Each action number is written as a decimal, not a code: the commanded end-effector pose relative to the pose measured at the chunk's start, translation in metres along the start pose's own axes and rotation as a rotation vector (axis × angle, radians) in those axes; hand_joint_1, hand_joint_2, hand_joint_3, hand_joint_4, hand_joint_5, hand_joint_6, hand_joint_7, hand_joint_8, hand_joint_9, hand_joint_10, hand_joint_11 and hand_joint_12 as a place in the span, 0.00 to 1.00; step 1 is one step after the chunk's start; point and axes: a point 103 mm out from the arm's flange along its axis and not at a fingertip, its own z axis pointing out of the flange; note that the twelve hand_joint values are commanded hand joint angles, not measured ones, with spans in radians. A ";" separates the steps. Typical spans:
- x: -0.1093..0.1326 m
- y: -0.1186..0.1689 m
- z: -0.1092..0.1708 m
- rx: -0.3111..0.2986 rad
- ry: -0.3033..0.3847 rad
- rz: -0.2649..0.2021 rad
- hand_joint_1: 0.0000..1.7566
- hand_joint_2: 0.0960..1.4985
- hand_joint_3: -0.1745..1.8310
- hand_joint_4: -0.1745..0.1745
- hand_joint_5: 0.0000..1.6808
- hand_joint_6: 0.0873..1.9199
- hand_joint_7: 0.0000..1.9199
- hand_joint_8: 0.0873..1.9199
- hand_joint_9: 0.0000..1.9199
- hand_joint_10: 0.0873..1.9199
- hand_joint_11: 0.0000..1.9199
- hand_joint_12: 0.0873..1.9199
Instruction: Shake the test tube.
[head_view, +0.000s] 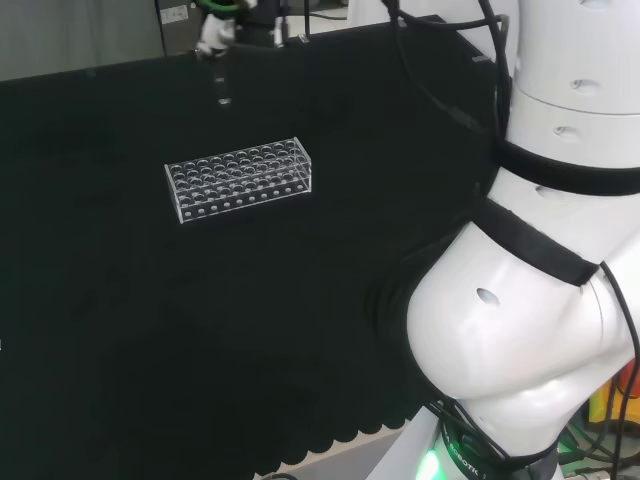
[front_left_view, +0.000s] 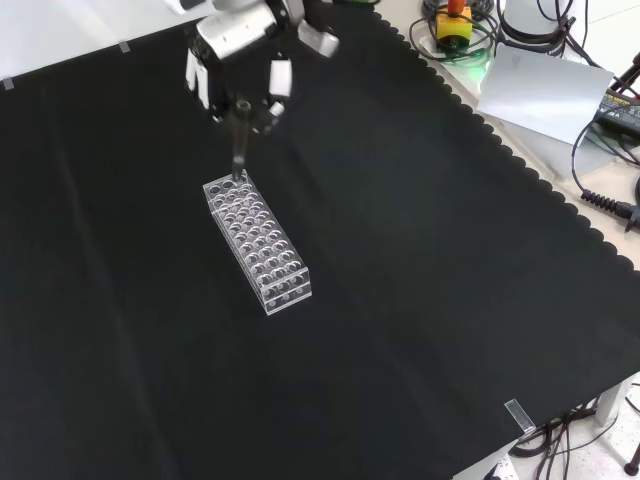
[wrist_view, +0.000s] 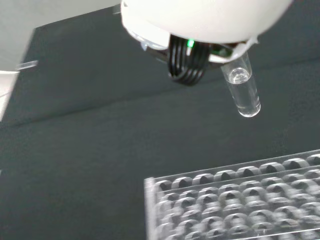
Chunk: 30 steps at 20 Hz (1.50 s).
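Clear plastic rack (head_view: 238, 178) sat on the black cloth (head_view: 120, 330) toward the bench's far edge in the head view, its long side running along that edge. Up beyond it, right at the far edge, the hand (head_view: 214, 36) hung in the air with the tube (head_view: 223, 87) dangling below it. Made sense to me: you want the tube lifted clear of the rack so it can swing without knocking anything.

Front view showed it better. Hand (front_left_view: 240, 62) was near the cloth's (front_left_view: 420, 260) top edge, fingers (front_left_view: 279, 78) curled in around the tube's (front_left_view: 239, 145) upper end, tube hanging about upright. Its bottom looked just above the rack's (front_left_view: 257, 241) far end, apart from it as far as I could tell. Holding it by the top leaves the rest free to swing, I'd guess.

Wrist view had the tube (wrist_view: 242, 91) poking out from under the blurred white hand (wrist_view: 200, 20), round end down. Looked like clear liquid in the lower part, with the level showing as a ring. Rack (wrist_view: 240, 200) was below it, holes looked empty.
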 end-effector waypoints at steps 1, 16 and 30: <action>0.032 -0.004 0.009 0.014 0.018 -0.067 0.82 0.34 0.48 0.00 0.74 0.35 0.69 0.41 0.67 0.28 0.49 0.58; -0.104 0.000 -0.023 -0.029 -0.084 0.181 0.82 0.34 0.48 0.00 0.74 0.34 0.69 0.41 0.67 0.28 0.49 0.58; -0.158 0.000 -0.048 -0.061 -0.098 0.294 0.82 0.34 0.48 0.00 0.74 0.34 0.69 0.41 0.67 0.27 0.49 0.58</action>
